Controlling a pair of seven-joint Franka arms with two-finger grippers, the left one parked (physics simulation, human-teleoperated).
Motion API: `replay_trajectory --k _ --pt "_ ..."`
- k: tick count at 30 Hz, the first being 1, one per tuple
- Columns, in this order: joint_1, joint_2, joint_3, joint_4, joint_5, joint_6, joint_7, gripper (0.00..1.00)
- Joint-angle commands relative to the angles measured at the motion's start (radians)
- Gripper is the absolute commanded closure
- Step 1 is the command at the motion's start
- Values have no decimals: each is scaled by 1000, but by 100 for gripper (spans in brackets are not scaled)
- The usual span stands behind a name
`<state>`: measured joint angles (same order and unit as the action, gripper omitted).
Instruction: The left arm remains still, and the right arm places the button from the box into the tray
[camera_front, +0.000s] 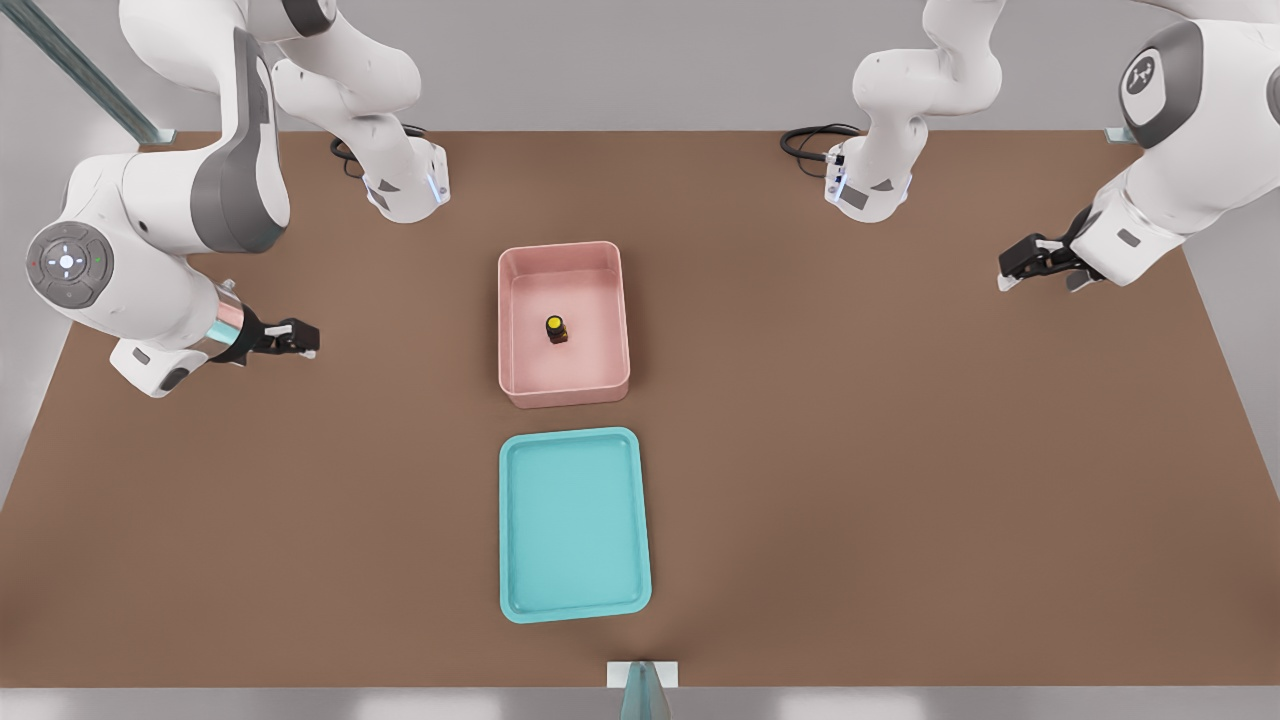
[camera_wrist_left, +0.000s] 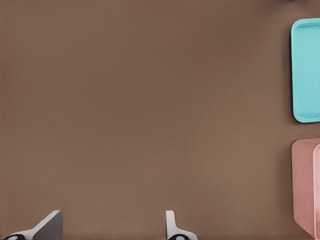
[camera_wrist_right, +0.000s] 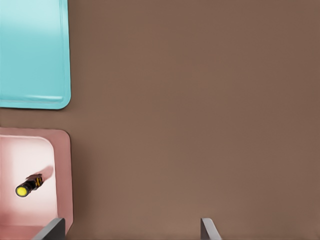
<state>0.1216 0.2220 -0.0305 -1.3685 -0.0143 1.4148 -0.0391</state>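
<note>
The teal tray (camera_front: 574, 524) lies flat on the brown table (camera_front: 900, 480), nearest the table's near edge and about midway along it. Just beyond it, apart by a strip of bare table, sits the pink box (camera_front: 563, 323). The button (camera_front: 556, 328) stands upright on the box's floor, near its middle, yellow top up. The right arm (camera_front: 150, 230) hangs over the table's edge at the front view's left, level with the box and well apart from it. Its gripper (camera_front: 305, 339) holds nothing, its fingers (camera_wrist_right: 209, 230) spread apart.
</note>
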Motion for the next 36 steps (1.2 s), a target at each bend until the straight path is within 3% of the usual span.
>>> replay_trajectory --k 1,2,3,4,7,9,17,26,36 --pt "0 -1 0 0 0 -5 -21 0" --pt "15 3 4 2 0 -10 -21 0" --pt "32 22 101 5 -7 -10 1 0" --pt "153 59 141 11 -33 -5 198 0" --pt "441 168 144 28 -10 137 496 0" --pt "512 214 144 12 -12 245 605 0" --pt "486 66 167 -592 -53 851 794 0" --pt "500 82 199 -822 -139 1081 872 0" --pt "489 137 199 -900 -194 1181 871 0"
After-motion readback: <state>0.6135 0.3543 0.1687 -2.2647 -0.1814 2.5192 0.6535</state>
